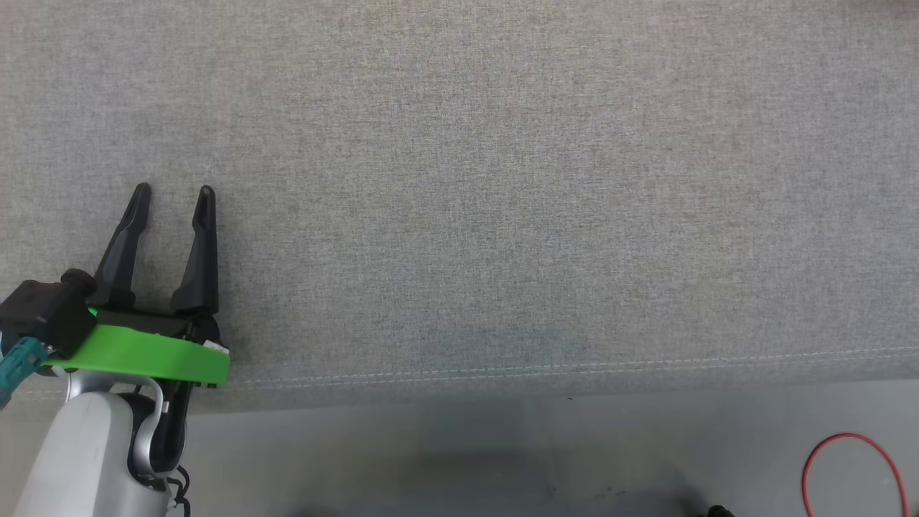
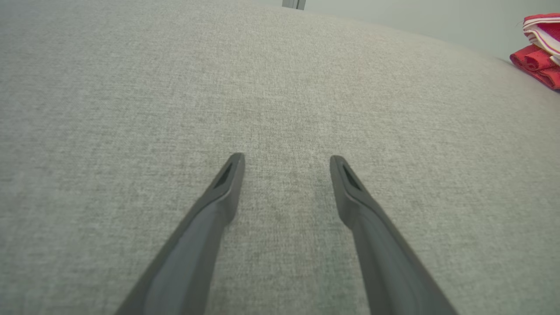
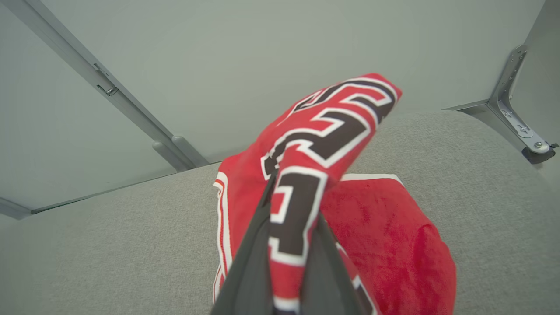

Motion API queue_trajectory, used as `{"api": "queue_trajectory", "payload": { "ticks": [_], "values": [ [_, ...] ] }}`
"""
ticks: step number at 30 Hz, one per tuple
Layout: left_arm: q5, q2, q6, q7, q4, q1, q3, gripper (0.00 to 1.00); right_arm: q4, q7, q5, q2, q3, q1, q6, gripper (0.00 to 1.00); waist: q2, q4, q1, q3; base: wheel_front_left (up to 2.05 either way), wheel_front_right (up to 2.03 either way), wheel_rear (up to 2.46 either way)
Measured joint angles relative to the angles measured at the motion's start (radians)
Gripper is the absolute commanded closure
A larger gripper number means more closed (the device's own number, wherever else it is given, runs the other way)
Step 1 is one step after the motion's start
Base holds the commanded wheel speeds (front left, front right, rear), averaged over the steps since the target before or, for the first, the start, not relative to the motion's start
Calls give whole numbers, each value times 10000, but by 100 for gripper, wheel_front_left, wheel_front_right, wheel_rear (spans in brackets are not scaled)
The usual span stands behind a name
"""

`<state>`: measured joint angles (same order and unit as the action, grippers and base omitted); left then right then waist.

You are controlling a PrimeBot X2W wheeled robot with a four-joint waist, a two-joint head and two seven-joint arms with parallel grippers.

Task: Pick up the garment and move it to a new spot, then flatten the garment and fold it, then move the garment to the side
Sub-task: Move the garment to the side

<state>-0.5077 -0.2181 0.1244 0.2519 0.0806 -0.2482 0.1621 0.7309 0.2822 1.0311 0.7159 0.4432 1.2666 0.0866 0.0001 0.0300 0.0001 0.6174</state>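
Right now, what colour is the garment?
The garment is red with black, white-edged lettering; right wrist view shows it best.

Red garment (image 3: 385, 245) with black, white-edged lettering — grey woven surface (image 1: 502, 179), black left claw (image 1: 174, 189), green collar (image 1: 143, 355)

the robot's left hand (image 1: 174, 189): two long, dark fingers (image 1: 122, 251), broad at the base and tapering to rounded tips, each with a shallow slot (image 2: 224, 176) sunk into its inner face near the tip. the fingers grow from a black base ringed by a bright green band (image 1: 143, 357), which carries a small white label (image 1: 217, 349). a black block (image 1: 43, 316) sits on the band's side, a teal plug (image 1: 18, 365) beneath it. below come a pale grey forearm (image 1: 82, 459), a silver bracket (image 1: 148, 424) and black cables (image 1: 179, 492). the right hand (image 3: 292, 210) has the same dark, matt fingers (image 3: 247, 275).
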Motion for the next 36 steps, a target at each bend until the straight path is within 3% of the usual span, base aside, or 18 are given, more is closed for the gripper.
{"api": "queue_trajectory", "payload": {
  "ticks": [11,13,14,15,16,20,24,28,36],
  "values": [
    [0,-274,0,58,-130,-4,4,0,662,-593,-180,382,-73,-270,-100,100,0,-158,0,260,0,0,0],
    [0,-301,0,94,-207,-40,23,0,786,-865,-424,383,-52,-285,-190,89,0,-168,0,357,0,0,0],
    [0,-314,0,102,-238,-75,35,0,851,-1039,-489,385,-61,-285,-274,68,0,-169,0,408,0,0,0],
    [0,-332,0,107,-259,-113,35,0,894,-1214,-581,403,-63,-285,-318,13,0,-167,-1,457,0,0,0],
    [0,-351,2,136,-276,-157,35,0,928,-1434,-731,433,-58,-284,-408,0,0,-161,0,510,0,0,0],
    [0,-391,33,174,-322,-255,15,0,1005,-2771,-1344,493,-119,-245,-834,0,0,-115,-1,685,0,0,0],
    [0,-374,75,174,-263,-319,19,0,1509,-3120,-1707,207,169,-416,-1078,0,0,-74,0,695,0,0,0],
    [-2,-270,75,155,-138,-416,35,0,1923,-3770,-1994,-163,366,-891,-1559,0,0,-82,0,518,0,0,0],
    [-12,12,75,84,40,-500,48,0,1812,-5463,-2301,-468,424,-1353,-1453,0,0,-159,0,-150,0,0,0]
  ]
}}
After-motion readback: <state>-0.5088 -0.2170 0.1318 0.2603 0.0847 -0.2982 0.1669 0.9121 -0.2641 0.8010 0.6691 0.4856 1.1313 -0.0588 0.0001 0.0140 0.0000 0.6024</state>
